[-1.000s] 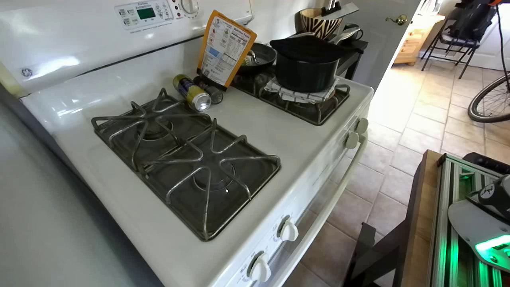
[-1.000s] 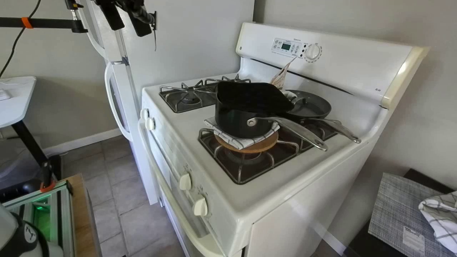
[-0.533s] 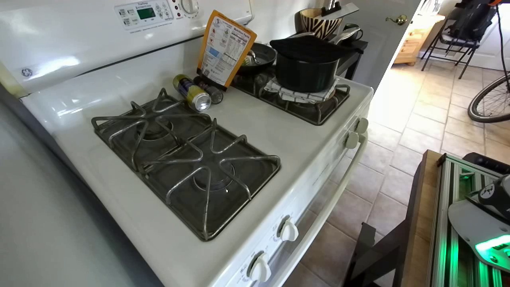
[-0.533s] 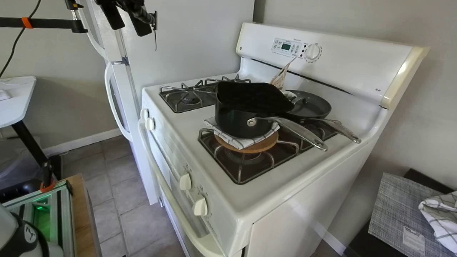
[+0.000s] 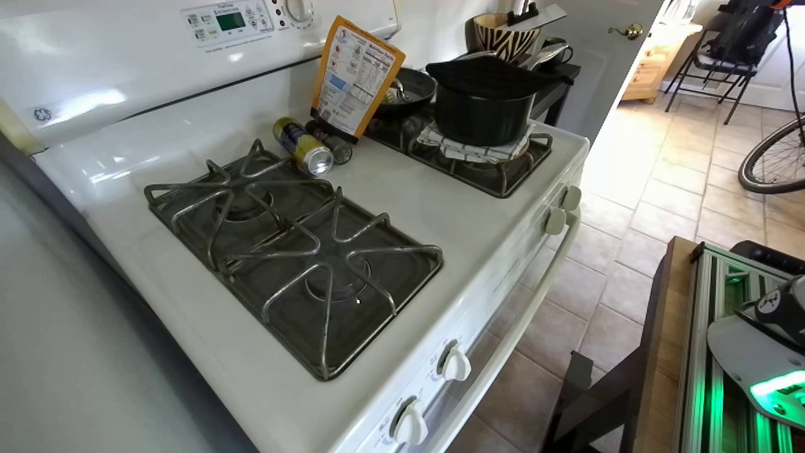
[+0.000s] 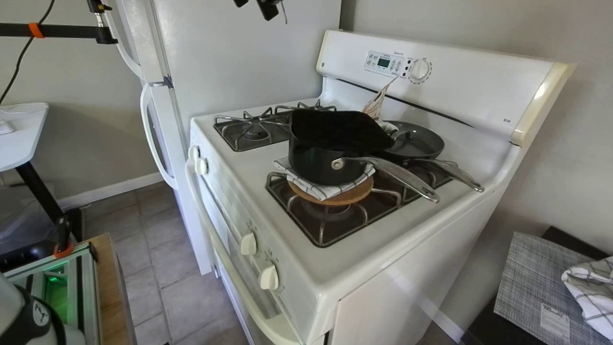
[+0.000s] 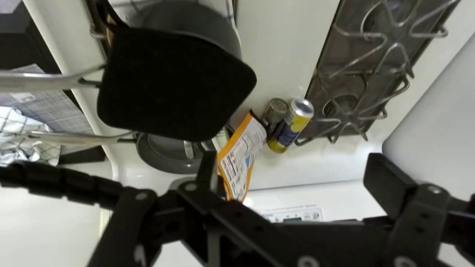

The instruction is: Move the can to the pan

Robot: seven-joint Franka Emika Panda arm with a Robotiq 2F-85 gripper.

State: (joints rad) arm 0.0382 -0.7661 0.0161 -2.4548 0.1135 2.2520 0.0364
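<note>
The can (image 5: 303, 146) is yellow and dark blue with a silvery end. It lies on its side on the stove top, between the burner grates and an upright pouch. It also shows in the wrist view (image 7: 291, 124), ahead of the fingertips. The pan (image 5: 483, 119) is a deep black pot on a checked cloth, with a flat black cover over its top. It also stands in an exterior view (image 6: 311, 163), where the can is hidden, and in the wrist view (image 7: 207, 16). My gripper (image 7: 291, 165) is open and empty, above the stove; its tips show at an exterior view's top edge (image 6: 255, 5).
A dark jar (image 5: 333, 141) lies against the can. An orange pouch (image 5: 358, 78) leans between can and a frying pan (image 6: 416, 139). Metal handles (image 6: 402, 177) stick out from pot and frying pan. Raised grates (image 5: 295, 245) and the stove's back panel (image 6: 445, 91) surround the area.
In an exterior view my gripper has moved right and up, toward the stove's back, and is now mostly out of the frame. The can and the pan have not moved.
</note>
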